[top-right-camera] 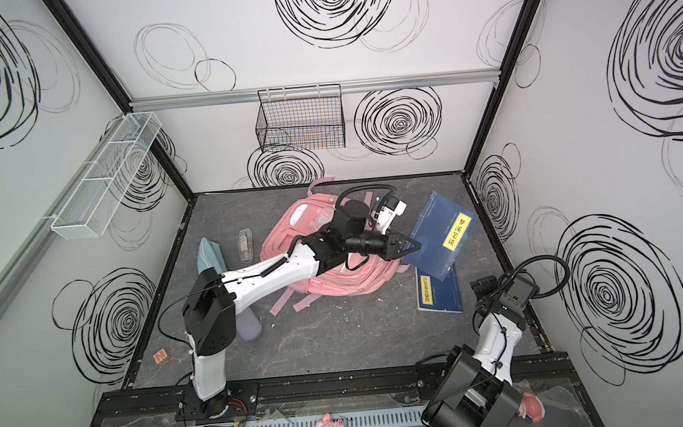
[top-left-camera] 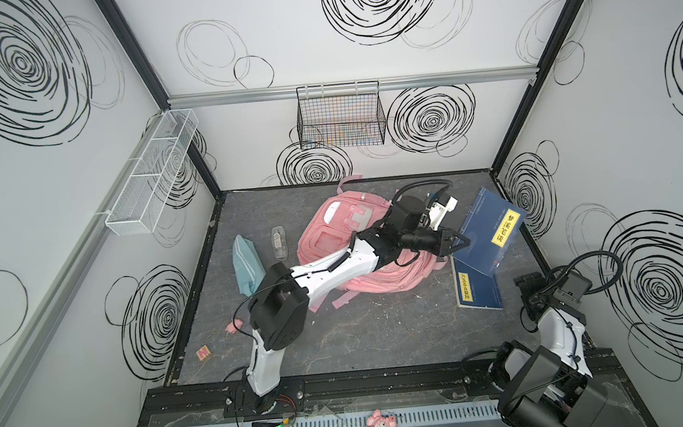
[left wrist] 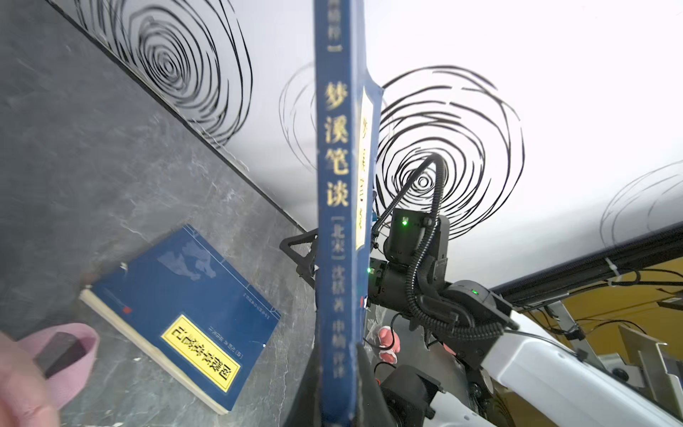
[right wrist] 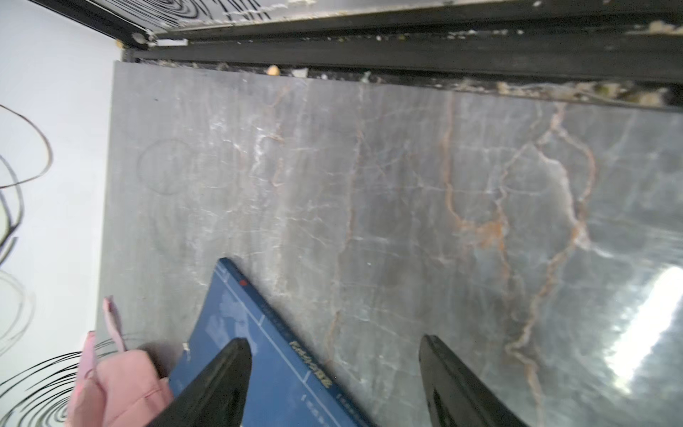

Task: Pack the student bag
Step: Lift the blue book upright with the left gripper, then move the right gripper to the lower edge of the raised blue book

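Left hand (top-left-camera: 458,242), stretched across the bag (top-left-camera: 325,241) toward the right side of the desk (top-left-camera: 383,336), is pressed together on a blue book (top-left-camera: 493,227), pinching it at the spine. Its wrist view shows the spine running straight up from between the jaws. The book is clear of the desk and tilted, its yellow label facing up. Its low corner is over a second book (top-left-camera: 479,293) that lies flat near the right edge; whether the two touch cannot be told. Right hand (right wrist: 332,340) hangs near the right edge, just beside the held book, with its fingers spread wide and nothing between them. The pink bag lies front pockets up in the middle of the desk toward the back edge, its straps trailing toward the front and its right side just beside both books. A teal pouch (top-left-camera: 247,263) and a clear case (top-left-camera: 279,244) lie to its left. A small lettered block (top-left-camera: 203,352) sits by the left edge, toward the front.
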